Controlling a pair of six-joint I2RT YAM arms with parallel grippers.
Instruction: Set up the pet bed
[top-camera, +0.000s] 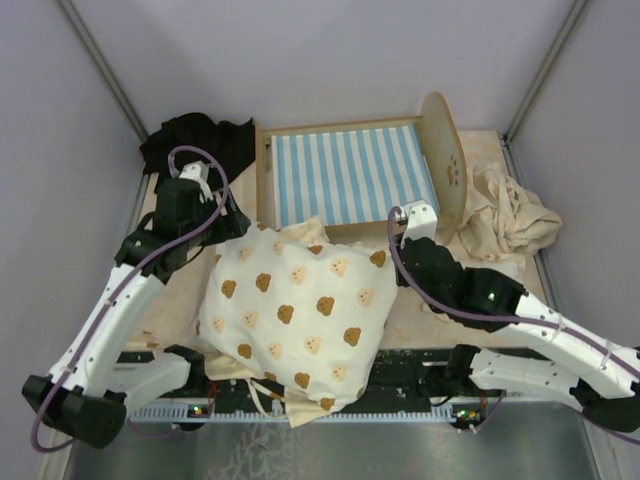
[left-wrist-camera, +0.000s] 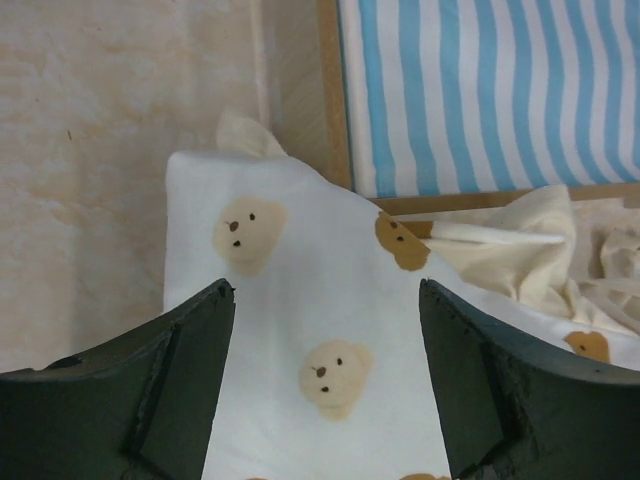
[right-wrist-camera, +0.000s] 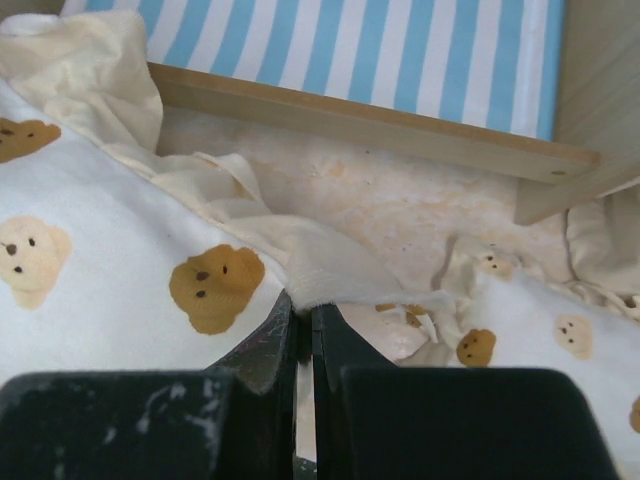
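ok so the bed (top-camera: 345, 178) sits at the far middle of the table (top-camera: 432, 325), wood frame w/ the blue/white striped mattress (top-camera: 350, 172) lying flat in it, and the rounded headboard (top-camera: 447, 160) upright at the right end, paw cutout showing. The cushion (top-camera: 295, 320) (white w/ brown and tan bear prints, cream frill) lies just in front of the bed, closer to the arms, and its far corner laps onto the bed's near rail. Left gripper (left-wrist-camera: 327, 300) has its fingers (left-wrist-camera: 190, 370) wide apart, both over the cushion's face, with the far-left corner outside them to the left. Can't tell if they actually touch the fabric tbh. Right gripper (right-wrist-camera: 300, 305) is pinched together on the cushion's frill at the right side, w/ the cream edge running straight into the tips. Crumpled beige cloth (top-camera: 510, 215) is on the table right of the headboard, and some black fabric (top-camera: 200, 140) is bunched at the far left, next to the bed's left end.
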